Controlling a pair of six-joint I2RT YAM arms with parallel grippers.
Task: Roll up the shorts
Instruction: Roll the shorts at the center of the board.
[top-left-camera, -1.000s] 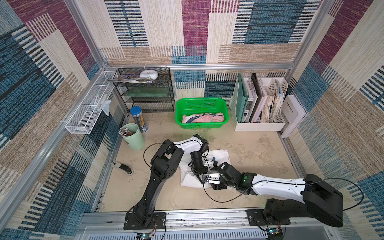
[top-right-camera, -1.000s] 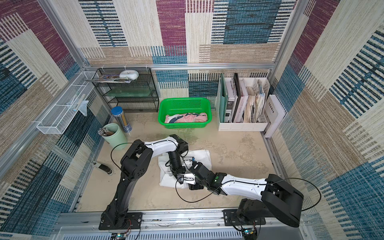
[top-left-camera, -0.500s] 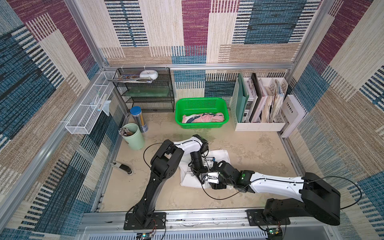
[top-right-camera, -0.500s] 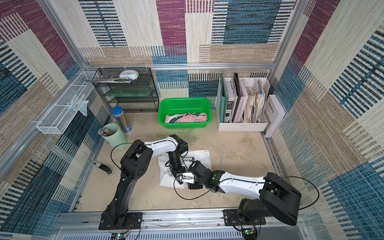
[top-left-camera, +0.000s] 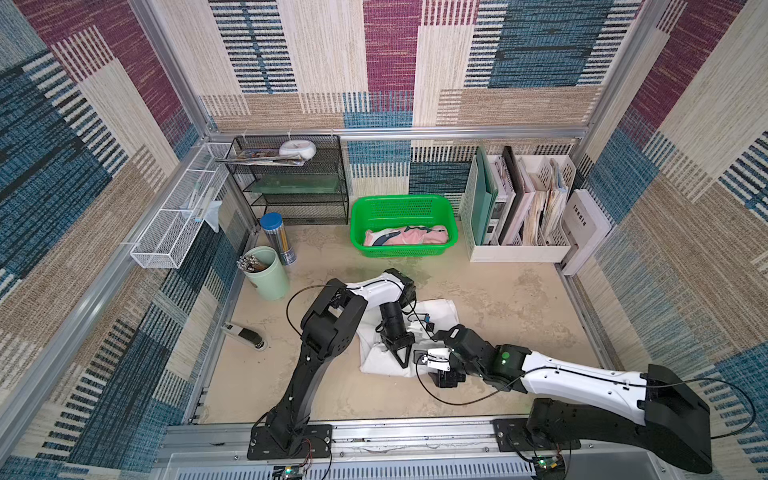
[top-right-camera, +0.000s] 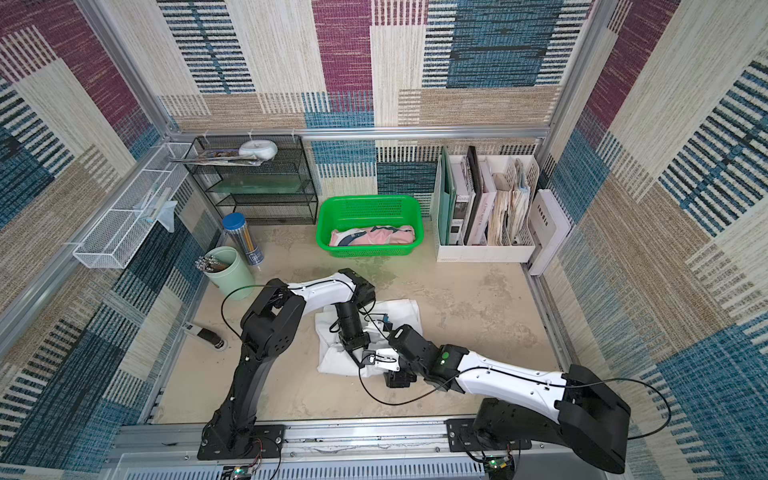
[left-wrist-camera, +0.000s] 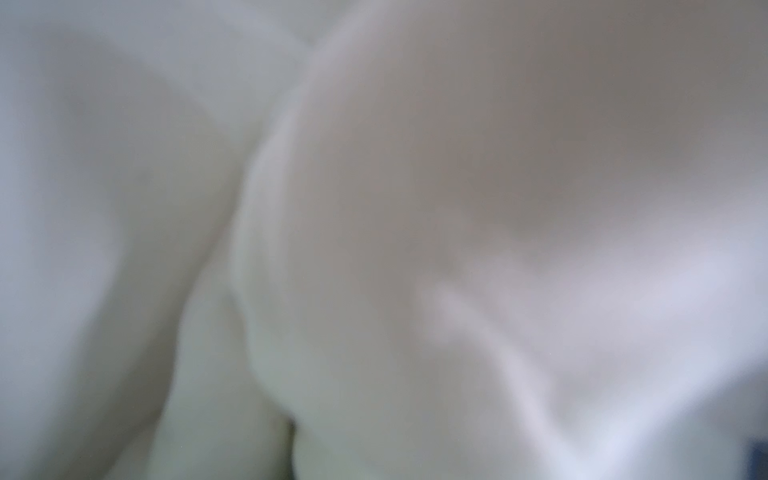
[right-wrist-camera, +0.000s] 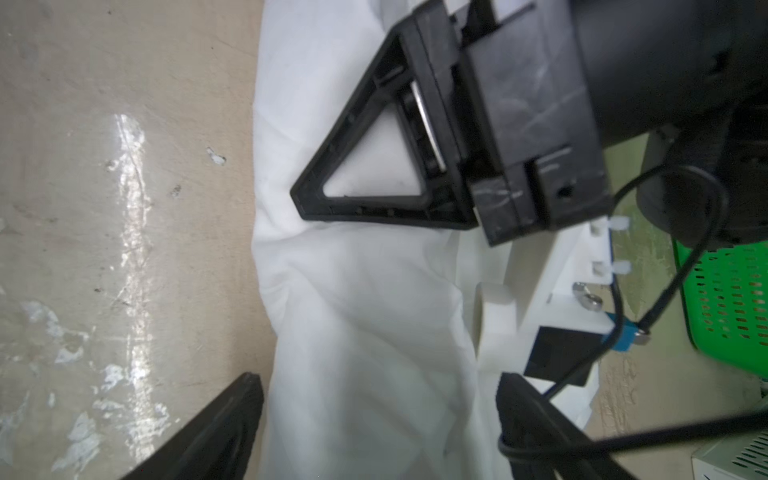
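white shorts (top-left-camera: 376, 359): being pressed to the table (top-left-camera: 519, 299) by the closed left gripper (top-left-camera: 403, 365); pinch unclear. right gripper (right-wrist-camera: 378, 419): jaws being held wide astride the cloth, nothing gripped. pink shorts (top-left-camera: 409, 237) being kept in the green basket (top-left-camera: 399, 205); roll risks being skewed if one layer is caught.

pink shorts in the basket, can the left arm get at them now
Probably: the pink shorts lie in an open basket with nothing between. The left gripper is shut, tip on the white shorts, and must lift first.
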